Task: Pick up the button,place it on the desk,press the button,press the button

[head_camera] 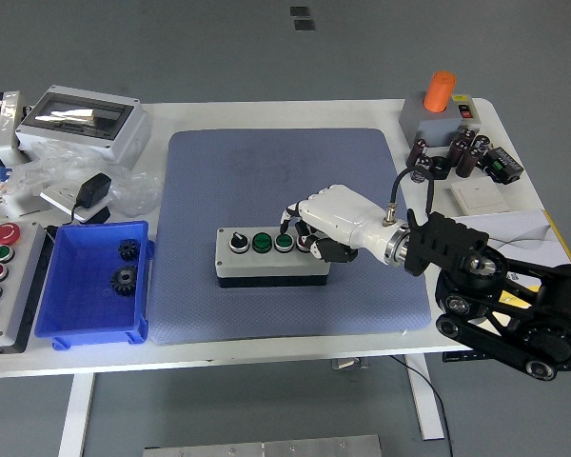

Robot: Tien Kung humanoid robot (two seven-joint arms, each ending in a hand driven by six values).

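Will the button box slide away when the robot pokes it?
Probably not. The button box is long and low and lies flat on the blue mat, which looks grippy. The right hand comes at it from above, so it likely won't tip.

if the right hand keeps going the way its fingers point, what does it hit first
The right hand points left and down over the button box; it would probably meet the box's buttons at the right end first, though contact is unclear.

A white table (266,352) carries a blue mat (228,171) and a blue bin (76,328).
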